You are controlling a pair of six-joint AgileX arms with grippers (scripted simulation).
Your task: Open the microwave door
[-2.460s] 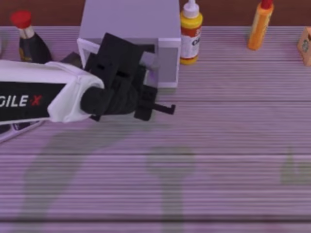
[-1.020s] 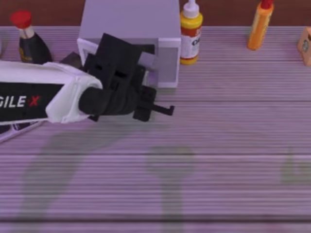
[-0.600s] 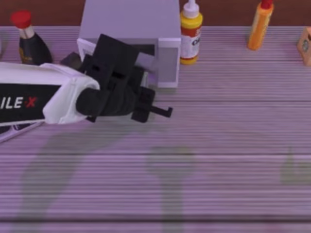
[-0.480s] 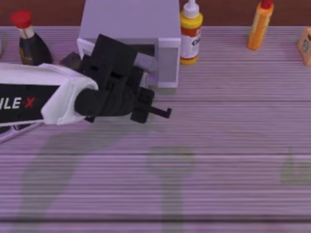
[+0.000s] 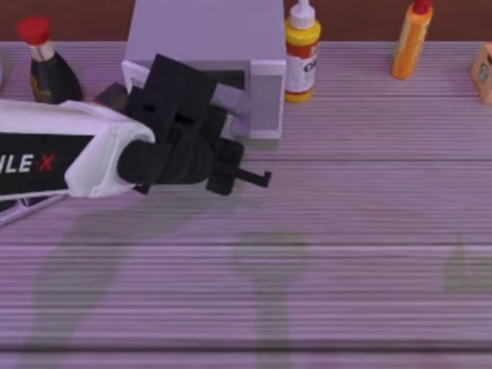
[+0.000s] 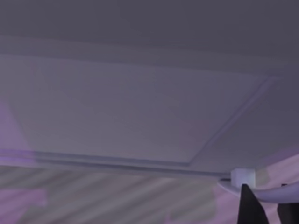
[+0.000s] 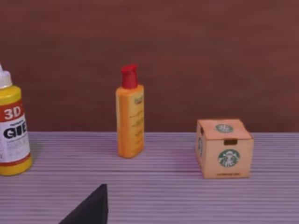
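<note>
Microwave (image 5: 206, 31): one, door (image 5: 231, 98) ajar. Left gripper (image 5: 231, 134) sat at the door; grip state could not be told. Bottles: three.

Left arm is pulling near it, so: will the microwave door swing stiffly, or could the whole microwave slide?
The microwave door looks thin and rigid, so probably swings as one panel. The microwave is boxy and flat-based, unlikely to tip; it might slide. The left gripper sits at its front.
</note>
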